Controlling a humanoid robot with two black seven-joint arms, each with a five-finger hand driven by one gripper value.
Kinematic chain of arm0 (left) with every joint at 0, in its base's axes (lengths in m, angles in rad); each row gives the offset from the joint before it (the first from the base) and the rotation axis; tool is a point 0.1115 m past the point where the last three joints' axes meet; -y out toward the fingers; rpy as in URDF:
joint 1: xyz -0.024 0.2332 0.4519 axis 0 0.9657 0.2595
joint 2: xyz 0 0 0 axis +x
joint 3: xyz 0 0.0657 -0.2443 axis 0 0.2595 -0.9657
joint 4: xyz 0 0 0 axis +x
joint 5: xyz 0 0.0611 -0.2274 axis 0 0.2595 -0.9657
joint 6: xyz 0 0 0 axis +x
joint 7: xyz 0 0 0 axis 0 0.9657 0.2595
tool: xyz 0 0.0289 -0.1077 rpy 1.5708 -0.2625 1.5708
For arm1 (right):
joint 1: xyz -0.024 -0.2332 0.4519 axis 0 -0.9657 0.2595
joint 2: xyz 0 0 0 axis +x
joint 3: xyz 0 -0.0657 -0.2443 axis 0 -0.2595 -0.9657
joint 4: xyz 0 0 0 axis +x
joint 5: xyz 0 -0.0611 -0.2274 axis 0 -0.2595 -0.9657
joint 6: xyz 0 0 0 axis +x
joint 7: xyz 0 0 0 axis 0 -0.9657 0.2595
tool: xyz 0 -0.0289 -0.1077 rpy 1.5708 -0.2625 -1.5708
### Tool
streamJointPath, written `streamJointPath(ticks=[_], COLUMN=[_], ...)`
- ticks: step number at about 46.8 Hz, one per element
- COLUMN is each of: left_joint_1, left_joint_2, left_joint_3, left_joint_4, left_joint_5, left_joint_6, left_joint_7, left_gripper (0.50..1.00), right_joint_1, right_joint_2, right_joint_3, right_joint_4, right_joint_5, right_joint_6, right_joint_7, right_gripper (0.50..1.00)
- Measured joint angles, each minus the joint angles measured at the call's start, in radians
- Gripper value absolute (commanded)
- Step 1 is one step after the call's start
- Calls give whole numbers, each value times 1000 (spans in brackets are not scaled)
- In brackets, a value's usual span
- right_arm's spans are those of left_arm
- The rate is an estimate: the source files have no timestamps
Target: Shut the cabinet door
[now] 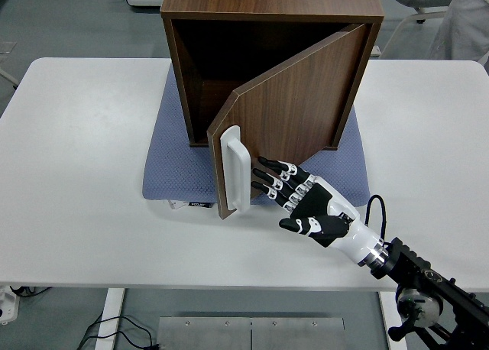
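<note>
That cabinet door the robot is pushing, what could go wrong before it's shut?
The right hand pushes the door with flat, open fingers, gripping nothing, so they could slip off the smooth wood. The cabinet merely sits on a blue mat, so a hard push might slide it. Fingers near the white handle might snag.
</note>
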Motion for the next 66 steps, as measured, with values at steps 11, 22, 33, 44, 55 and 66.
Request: streamJointPath(ticks=[11,22,33,44,55,66], left_joint_1=[-1,0,0,0,0,-1], left_joint_2=[0,0,0,0,0,0], left_joint_3=[0,0,0,0,0,0], left_joint_4=[0,0,0,0,0,0], left_joint_5=[0,0,0,0,0,0], left_joint_6=[0,0,0,0,0,0], left_joint_7=[0,0,0,0,0,0], left_gripper=[1000,1000,1000,1000,1000,1000], right_joint_1=[50,81,129,162,204,247], right_joint_2=[25,55,92,101,107,137], right_joint_3=[-1,-37,-45,-45,-45,-45], right_joint_4=[-43,-90,-134,-166,-206,-249], right_joint_5=[28,30,31,43,92,132], right_joint_6=[0,-3,-25,-46,-95,-127], right_joint_7=[0,-2,-4,-4,-16,-19], right_gripper=[1000,1000,1000,1000,1000,1000])
